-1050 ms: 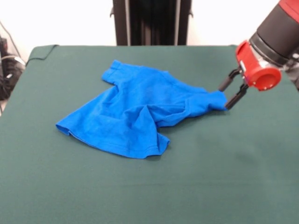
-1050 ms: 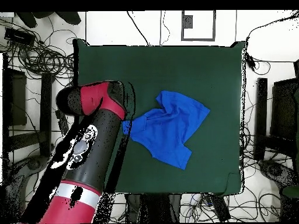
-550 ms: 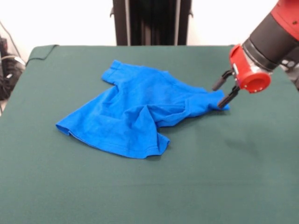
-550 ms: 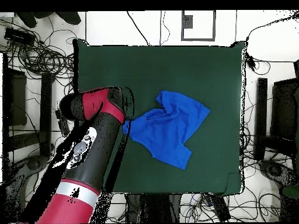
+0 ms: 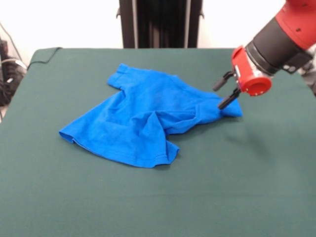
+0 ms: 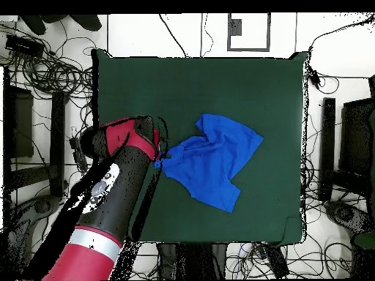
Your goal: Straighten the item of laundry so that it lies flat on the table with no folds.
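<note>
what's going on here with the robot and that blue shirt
A red and black robot arm is working on a blue T-shirt that lies crumpled on a green table. Its gripper is open, with the fingers still in the air above the shirt's corner on the right of the front view; that corner has not been pinched. The shirt is far from flat: a thick fold runs through its middle and one part lies doubled over another, so the straightening has hardly begun.

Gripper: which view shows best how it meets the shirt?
The front view. There the gripper shows both black fingers spread open above the bunched tip of the blue T-shirt. In the overhead view the arm covers most of the gripper, so only the shirt's edge beside it shows.
</note>
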You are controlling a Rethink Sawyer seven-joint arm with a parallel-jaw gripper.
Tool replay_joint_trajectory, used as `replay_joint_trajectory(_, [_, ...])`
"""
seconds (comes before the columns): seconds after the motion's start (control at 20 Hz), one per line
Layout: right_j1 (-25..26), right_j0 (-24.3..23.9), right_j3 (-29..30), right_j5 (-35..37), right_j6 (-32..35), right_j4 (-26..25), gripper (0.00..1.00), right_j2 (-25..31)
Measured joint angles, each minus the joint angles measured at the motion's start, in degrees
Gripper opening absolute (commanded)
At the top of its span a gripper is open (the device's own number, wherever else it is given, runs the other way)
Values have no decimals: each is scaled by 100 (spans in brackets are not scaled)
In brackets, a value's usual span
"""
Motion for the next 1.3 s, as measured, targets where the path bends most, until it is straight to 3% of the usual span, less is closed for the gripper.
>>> replay_joint_trajectory(0.6, [43, 1, 203, -513, 0, -54, 100, 21])
replay_joint_trajectory(1.3, [621, 11, 211, -1347, 0, -52, 100, 42])
